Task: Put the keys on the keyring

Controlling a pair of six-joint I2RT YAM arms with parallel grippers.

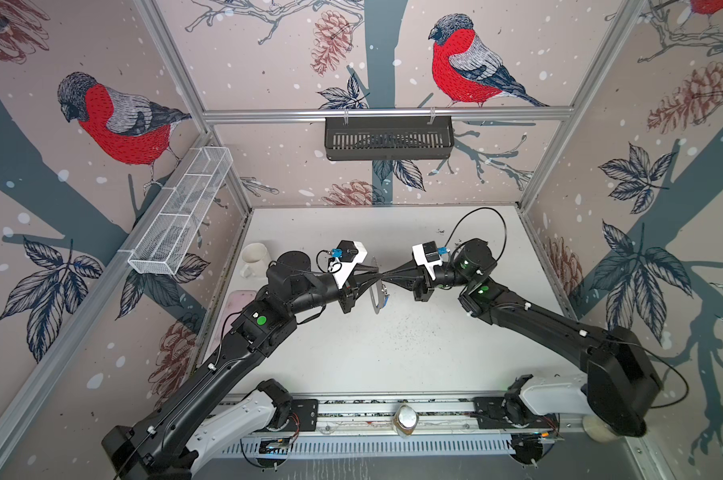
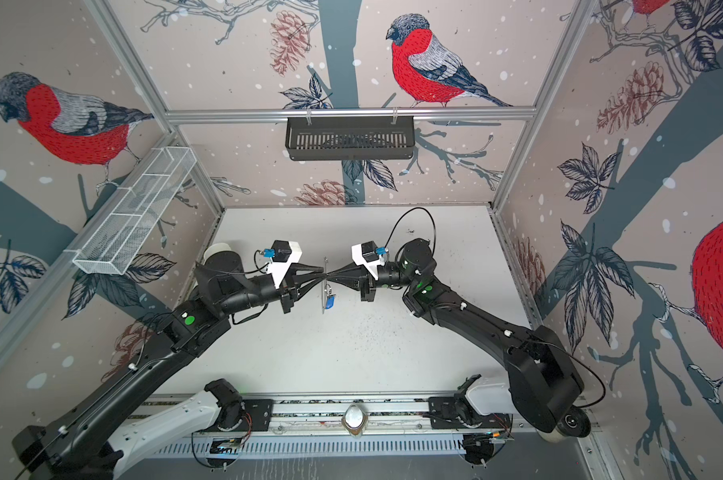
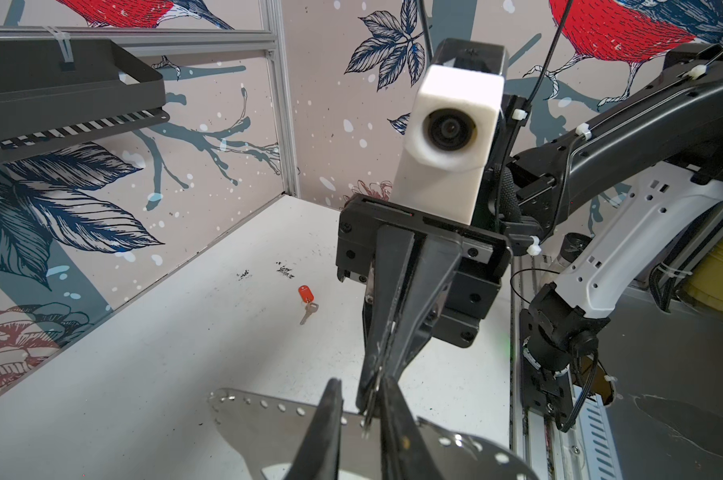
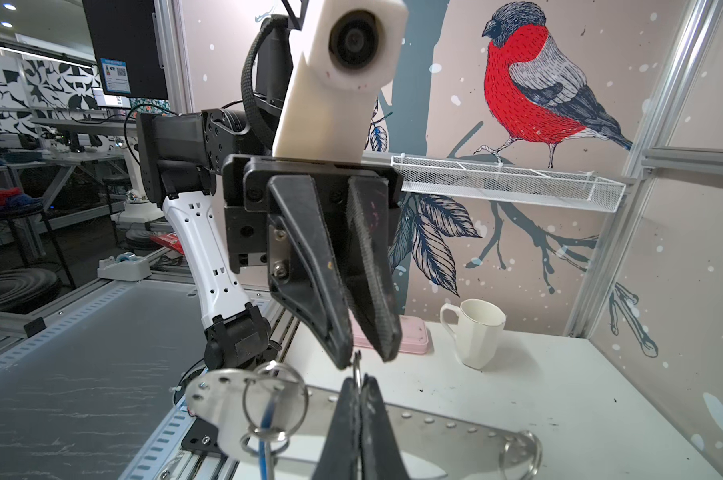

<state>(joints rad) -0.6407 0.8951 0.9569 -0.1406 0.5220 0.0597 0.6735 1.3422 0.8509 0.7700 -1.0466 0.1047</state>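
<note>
The keyring (image 4: 434, 422) hung in mid-air above the desk (image 1: 393, 357), between the two arms. The right gripper (image 3: 370, 411) was clenched on the keyring at a small loop on its upper edge. The left gripper (image 4: 366, 360) stood narrowly parted about that same loop. A blue-tagged key (image 2: 330, 302) dangled from the keyring. A red-tagged key (image 3: 306, 294) lay loose on the desk, well apart.

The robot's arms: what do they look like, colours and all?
Both the left arm and right arm are black and angular, with white base links. Each shows a green light, white cable clips and thin black cables. A white camera block sits above two black, tapered fingers.
</note>
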